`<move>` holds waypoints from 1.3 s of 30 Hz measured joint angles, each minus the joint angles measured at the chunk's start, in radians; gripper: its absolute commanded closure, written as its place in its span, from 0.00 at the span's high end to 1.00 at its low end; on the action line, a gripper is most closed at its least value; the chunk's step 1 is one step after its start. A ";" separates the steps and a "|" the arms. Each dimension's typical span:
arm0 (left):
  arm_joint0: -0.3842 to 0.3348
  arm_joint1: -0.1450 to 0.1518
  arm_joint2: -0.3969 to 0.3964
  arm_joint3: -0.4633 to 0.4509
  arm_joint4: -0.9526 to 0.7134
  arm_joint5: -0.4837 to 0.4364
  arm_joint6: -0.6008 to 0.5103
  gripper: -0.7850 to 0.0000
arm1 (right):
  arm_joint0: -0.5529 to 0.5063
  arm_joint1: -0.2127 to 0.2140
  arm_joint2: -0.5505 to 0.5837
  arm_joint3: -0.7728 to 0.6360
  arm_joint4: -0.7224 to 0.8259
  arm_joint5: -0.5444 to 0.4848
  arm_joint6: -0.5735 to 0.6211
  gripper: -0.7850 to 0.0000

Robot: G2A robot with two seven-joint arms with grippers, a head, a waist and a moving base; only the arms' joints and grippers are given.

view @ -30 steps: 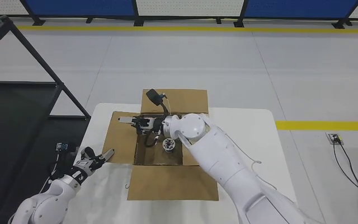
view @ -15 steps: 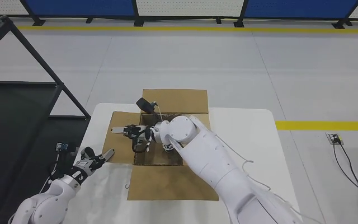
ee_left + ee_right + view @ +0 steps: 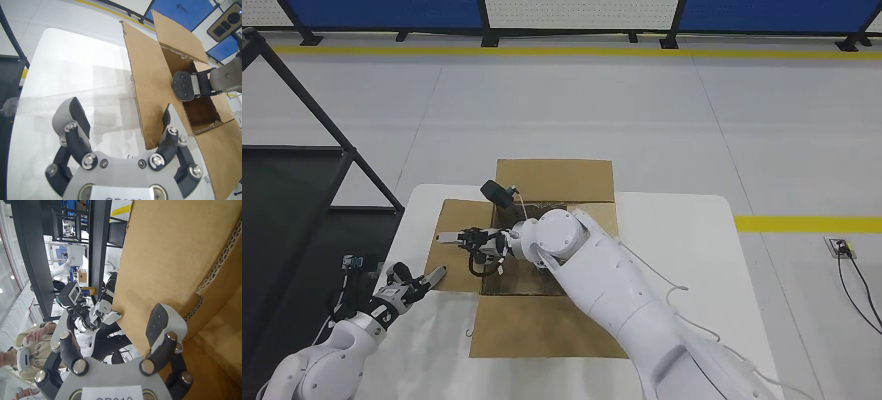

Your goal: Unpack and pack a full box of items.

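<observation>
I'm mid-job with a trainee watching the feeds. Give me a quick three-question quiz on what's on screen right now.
1. True or false: the left end effector is shut.
2. Which flap of the cardboard box is the right end effector at? A: the flap on the left arm's side. B: the one farthest from the robot. C: the one nearest the robot.
3. Fill in: the box's top is ___.
Key: 1 false; 2 A; 3 open.
</observation>
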 measured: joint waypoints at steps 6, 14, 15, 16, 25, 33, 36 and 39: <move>0.000 0.000 0.000 0.000 0.000 0.000 0.000 1.00 | 0.012 -0.010 0.000 0.022 -0.014 0.020 0.004 1.00; 0.000 0.000 0.000 0.000 0.000 0.000 0.000 1.00 | 0.017 -0.018 0.010 0.032 -0.022 0.003 -0.008 1.00; 0.000 0.000 0.000 0.000 0.000 0.000 0.000 1.00 | 0.017 -0.018 0.012 0.032 -0.022 -0.006 -0.013 1.00; 0.000 0.000 0.000 0.000 0.000 0.000 0.000 1.00 | 0.017 -0.018 0.015 0.032 -0.020 -0.017 -0.017 1.00; 0.020 0.000 -0.010 -0.038 -0.002 -0.018 0.033 1.00 | 0.023 0.008 0.065 0.026 0.013 -0.195 -0.003 1.00; 0.051 0.000 -0.037 -0.117 -0.025 -0.015 0.074 1.00 | 0.004 0.057 0.123 0.018 0.033 -0.325 -0.003 1.00; 0.063 0.000 -0.054 -0.156 -0.041 -0.017 0.096 1.00 | -0.006 0.077 0.142 0.004 0.033 -0.348 -0.004 1.00; 0.077 -0.001 -0.076 -0.205 -0.062 -0.013 0.112 1.00 | -0.021 0.098 0.160 -0.019 0.028 -0.368 -0.005 1.00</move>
